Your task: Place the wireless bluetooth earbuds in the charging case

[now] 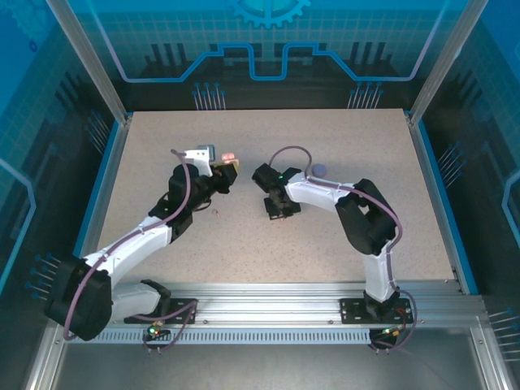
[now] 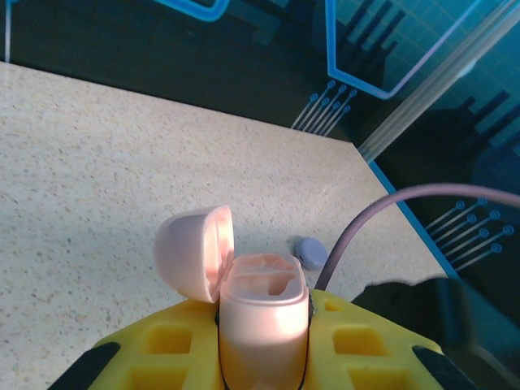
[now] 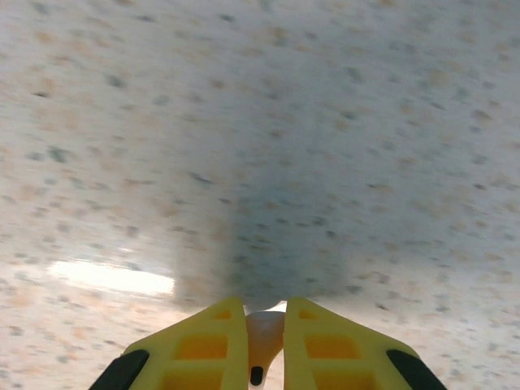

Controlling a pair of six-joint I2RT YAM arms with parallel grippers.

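My left gripper (image 2: 264,329) is shut on a pale pink charging case (image 2: 264,305), held upright above the table. Its lid (image 2: 193,250) is hinged open to the left and two hollow sockets show in its top. From above, the case (image 1: 229,158) sits at the tip of the left gripper (image 1: 226,168) near the table's middle. To its right my right gripper (image 1: 276,209) points down close to the tabletop. In the right wrist view its yellow fingers (image 3: 213,345) are shut on a pale pink earbud (image 3: 264,335) with a dark spot at its base.
A small light purple round case (image 1: 319,171) lies closed on the speckled tabletop (image 1: 325,244) behind the right arm; it shows beyond the pink case (image 2: 309,250) in the left wrist view. A blue rim (image 1: 439,195) borders the table.
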